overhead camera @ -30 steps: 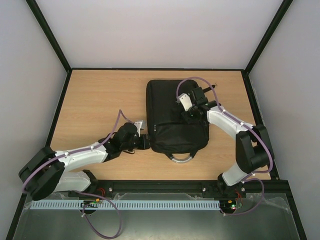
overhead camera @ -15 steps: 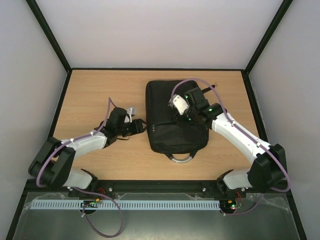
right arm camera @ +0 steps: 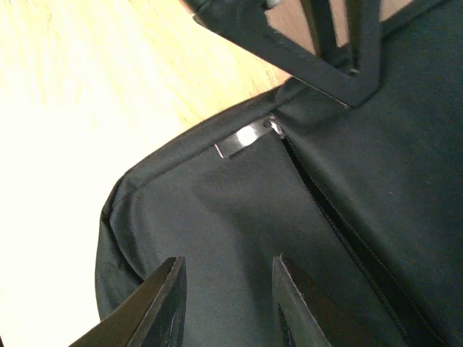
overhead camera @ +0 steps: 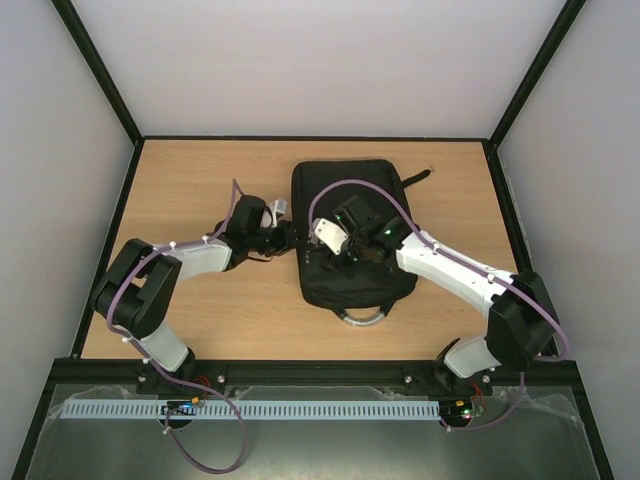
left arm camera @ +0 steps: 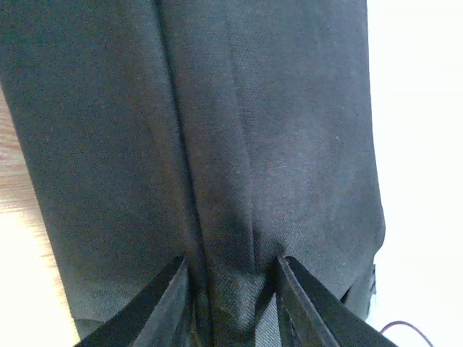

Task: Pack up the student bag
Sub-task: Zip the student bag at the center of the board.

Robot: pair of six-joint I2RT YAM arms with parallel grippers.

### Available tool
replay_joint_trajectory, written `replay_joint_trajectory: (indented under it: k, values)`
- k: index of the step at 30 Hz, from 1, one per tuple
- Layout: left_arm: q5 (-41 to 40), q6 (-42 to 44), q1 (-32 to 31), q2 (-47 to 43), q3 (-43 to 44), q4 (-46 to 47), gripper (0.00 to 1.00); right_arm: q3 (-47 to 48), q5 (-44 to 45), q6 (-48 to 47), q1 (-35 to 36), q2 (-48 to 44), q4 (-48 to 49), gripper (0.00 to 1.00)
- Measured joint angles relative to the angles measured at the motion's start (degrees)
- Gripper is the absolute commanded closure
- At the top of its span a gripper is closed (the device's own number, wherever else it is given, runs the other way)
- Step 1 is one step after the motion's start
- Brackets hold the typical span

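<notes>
The student bag (overhead camera: 345, 185) lies flat on the wooden table, its grey loop handle (overhead camera: 362, 318) toward me. My left gripper (overhead camera: 293, 238) is at the bag's left edge, shut on a raised fold of the black fabric (left arm camera: 239, 238); the fold sits between its fingers (left arm camera: 231, 289). My right gripper (overhead camera: 332, 256) hovers over the bag's left half, pointing at that same edge. Its jaws (right arm camera: 228, 289) stand open above the fabric (right arm camera: 217, 217) with nothing between them. A silver zipper pull (right arm camera: 246, 137) lies just ahead of them, at the end of a shut zipper.
The left gripper's black fingers (right arm camera: 318, 65) show at the top of the right wrist view, close to the zipper pull. A black strap (overhead camera: 415, 180) sticks out at the bag's back right. Bare wooden table (overhead camera: 200, 180) surrounds the bag, ringed by a black frame.
My left gripper moved from the bag's front-left corner up along its left edge, opened, then shut on the fabric. My right gripper swept left across the bag, its jaws narrowing.
</notes>
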Motion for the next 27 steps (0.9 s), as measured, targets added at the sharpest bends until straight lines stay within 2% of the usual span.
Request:
replay_joint_trajectory:
  k: [4,9,18,27]
  values:
    - [-0.48,-0.98,-0.24,0.26,0.68,-0.87,0.88,1.49,0.42,0.09,1.77,2.62,0.0,0.65]
    - [-2.23,-1.51,-1.09,-1.62,0.7,-2.08,0.97,2.89,1.75,1.57,4.35,4.72,0.92,0.58]
    - [-4.7,-2.58,-2.8,-5.14,0.15,-5.01,0.98,4.31,6.58,6.86,5.31,6.99,2.03,0.54]
    - [-5.64,-3.82,-3.39,-6.12,0.13,-5.97,0.98,5.18,9.01,9.92,5.7,8.09,2.73,0.55]
